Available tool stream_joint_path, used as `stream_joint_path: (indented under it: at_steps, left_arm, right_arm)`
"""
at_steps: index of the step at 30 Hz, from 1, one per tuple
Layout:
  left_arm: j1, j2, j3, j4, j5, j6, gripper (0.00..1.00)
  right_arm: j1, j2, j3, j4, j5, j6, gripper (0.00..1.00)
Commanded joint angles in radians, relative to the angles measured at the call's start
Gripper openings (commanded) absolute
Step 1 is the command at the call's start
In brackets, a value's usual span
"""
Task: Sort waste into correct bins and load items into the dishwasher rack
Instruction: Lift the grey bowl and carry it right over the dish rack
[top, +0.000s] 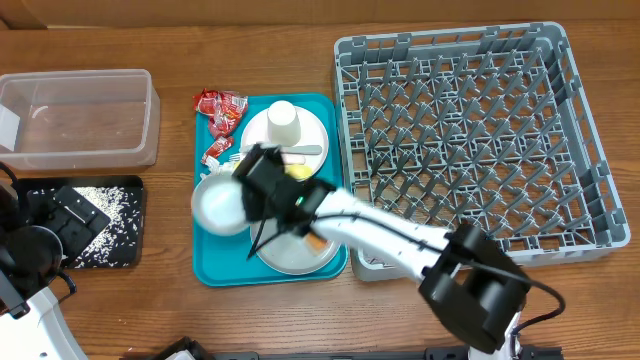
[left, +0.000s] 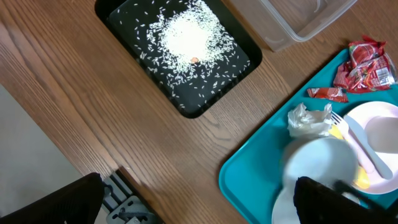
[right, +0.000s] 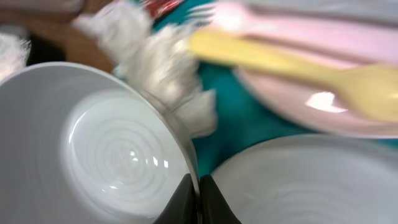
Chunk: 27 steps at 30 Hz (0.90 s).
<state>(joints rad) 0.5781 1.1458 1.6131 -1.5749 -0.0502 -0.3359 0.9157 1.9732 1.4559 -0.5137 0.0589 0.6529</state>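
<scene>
Small white bowl (top: 218, 207), centre left over the teal tray (top: 215, 272), is pinched at its rim by the right gripper (right: 198, 193). Left gripper (left: 199, 194) gapes wide, empty. Rice (left: 186, 37) lies in the black tray (left: 186, 107). The dishwasher rack (top: 590, 200), at right, looks unloaded, and the wrappers (top: 220, 110) and napkin (left: 310, 119) are unsorted.

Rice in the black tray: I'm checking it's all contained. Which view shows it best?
Left wrist: the rice lies sharp and unobstructed across the black tray. Overhead shows it small, the left arm covering part of the tray. Right wrist shows only a blurred bit at the left edge.
</scene>
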Motion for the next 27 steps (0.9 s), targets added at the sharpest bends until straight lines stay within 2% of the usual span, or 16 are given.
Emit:
stream_joint_path:
  at_steps: [1,8,17,27]
  left_arm:
    - [0.006,0.0,0.009,0.002,-0.012,0.019,1.0]
    - [0.006,0.0,0.009,0.002,-0.012,0.019,1.0]
    - [0.006,0.0,0.009,0.002,-0.012,0.019,1.0]
    - [0.006,0.0,0.009,0.002,-0.012,0.019,1.0]
  right_arm:
    - [-0.085,-0.106,0.074,-0.048,0.011,-0.024,0.04]
    - [-0.256,-0.259,0.157,-0.201,0.027,-0.059,0.04]
    - [-0.453,-0.476,0.158,-0.398,0.124,-0.105,0.04]
    - [-0.533,-0.605,0.158,-0.651,0.226,-0.103,0.04]
